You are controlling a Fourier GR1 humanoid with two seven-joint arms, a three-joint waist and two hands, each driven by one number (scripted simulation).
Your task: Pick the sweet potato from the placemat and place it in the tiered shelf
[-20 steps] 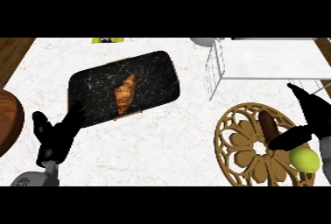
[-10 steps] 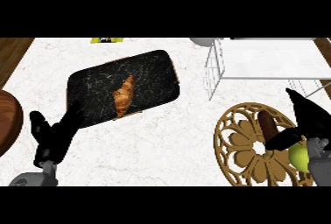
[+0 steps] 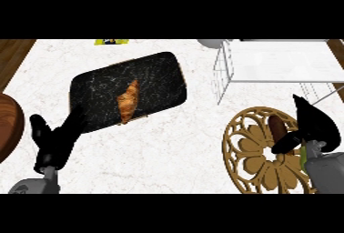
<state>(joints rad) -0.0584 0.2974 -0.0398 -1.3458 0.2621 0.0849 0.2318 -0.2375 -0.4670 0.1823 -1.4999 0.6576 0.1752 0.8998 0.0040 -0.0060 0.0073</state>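
Head view shows the right hand point(image 3: 310, 124) at the right edge, fingers relaxed and holding nothing, over the round wooden placemat point(image 3: 255, 157), where it partly hides the dark sweet potato point(image 3: 276, 127) and all but a green sliver of the fruit that showed plainly a second ago. Left hand point(image 3: 55, 141) rests open at lower left, beside the black tray point(image 3: 161, 77) with its croissant point(image 3: 128, 101); the wire tiered shelf point(image 3: 269, 63) sits upper right, cut off by the frame.

Blk marbled tray point(image 3: 158, 77), tan floral placemat point(image 3: 250, 150), wht counter point(image 3: 181, 150).
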